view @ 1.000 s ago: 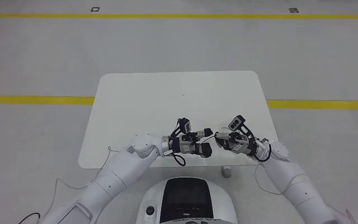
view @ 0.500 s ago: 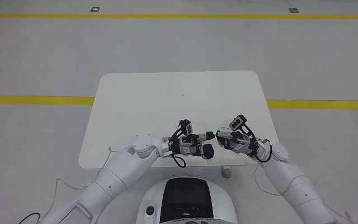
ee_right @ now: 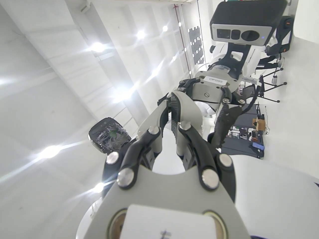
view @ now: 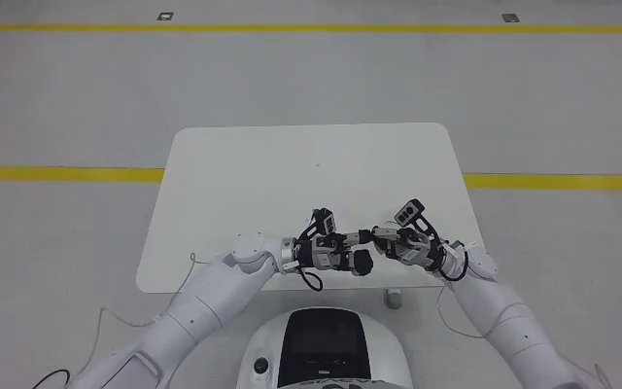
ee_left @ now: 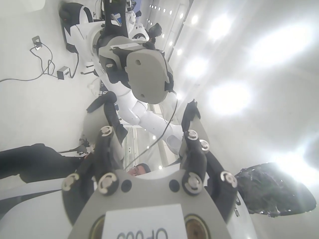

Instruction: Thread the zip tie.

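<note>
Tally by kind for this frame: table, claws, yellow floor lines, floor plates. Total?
Table: 1
Claws: 2 (left claw, right claw)
Yellow floor lines: 2
Floor plates: 2
Total: 7

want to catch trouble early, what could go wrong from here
1. The left gripper and right gripper hang tip to tip above the table; slight misalignment could make them collide.
2. A thin dark strand, perhaps the zip tie, runs between the left gripper's open fingers unclamped and could slip out.
</note>
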